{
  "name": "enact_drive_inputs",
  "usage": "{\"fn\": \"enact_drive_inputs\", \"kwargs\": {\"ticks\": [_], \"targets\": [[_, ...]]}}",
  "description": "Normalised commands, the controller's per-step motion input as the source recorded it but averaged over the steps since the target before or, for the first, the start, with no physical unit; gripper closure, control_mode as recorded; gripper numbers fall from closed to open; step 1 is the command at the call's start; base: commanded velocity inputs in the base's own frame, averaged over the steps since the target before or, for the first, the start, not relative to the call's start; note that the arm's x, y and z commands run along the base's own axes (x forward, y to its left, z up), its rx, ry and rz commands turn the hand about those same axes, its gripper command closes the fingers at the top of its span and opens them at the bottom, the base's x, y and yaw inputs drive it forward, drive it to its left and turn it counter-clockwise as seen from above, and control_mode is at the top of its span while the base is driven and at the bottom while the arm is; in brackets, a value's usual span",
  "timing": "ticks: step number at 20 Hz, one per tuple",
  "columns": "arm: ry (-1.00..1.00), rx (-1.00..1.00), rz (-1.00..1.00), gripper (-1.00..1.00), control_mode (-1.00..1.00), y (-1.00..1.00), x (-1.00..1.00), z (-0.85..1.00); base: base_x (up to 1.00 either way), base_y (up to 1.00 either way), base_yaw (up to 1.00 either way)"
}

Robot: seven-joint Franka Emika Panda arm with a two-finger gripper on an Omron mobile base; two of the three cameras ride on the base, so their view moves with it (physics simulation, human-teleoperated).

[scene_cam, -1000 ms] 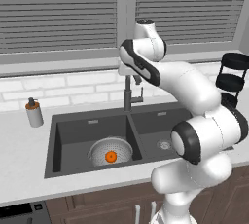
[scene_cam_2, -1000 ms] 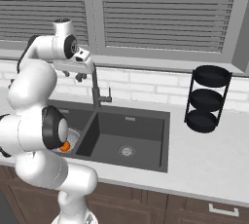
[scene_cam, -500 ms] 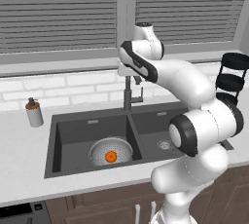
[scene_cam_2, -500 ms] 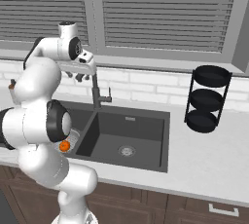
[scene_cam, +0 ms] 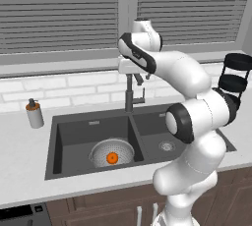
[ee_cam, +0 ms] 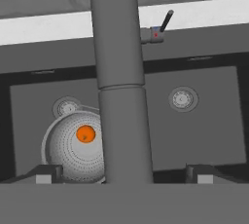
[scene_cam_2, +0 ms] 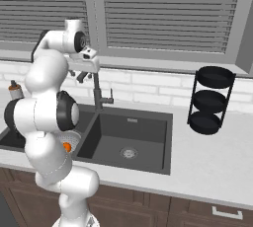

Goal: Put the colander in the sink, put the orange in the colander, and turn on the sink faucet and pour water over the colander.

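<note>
Orange (scene_cam: 112,158) inside colander (scene_cam: 111,152), colander in left basin of sink (scene_cam: 69,134), right basin holding nothing but its drain, end effector (scene_cam: 139,78) high over sink faucet (scene_cam: 130,94), fingers apart astride spout, colander's right side hidden behind spout in hand view.

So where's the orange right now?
The orange sits inside the colander in the sink's left basin, below and left of the faucet.

No readable text or labels.
</note>
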Motion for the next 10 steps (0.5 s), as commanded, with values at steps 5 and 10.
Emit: {"fn": "enact_drive_inputs", "kwargs": {"ticks": [5, 10], "targets": [[0.0, 0.0, 0.0, -1.0, -1.0, 0.0, -0.44, 0.0, 0.0, 0.0, 0.0], [0.03, 0.0, 0.0, -1.0, -1.0, 0.0, -0.14, 0.0, 0.0, 0.0, 0.0]]}}
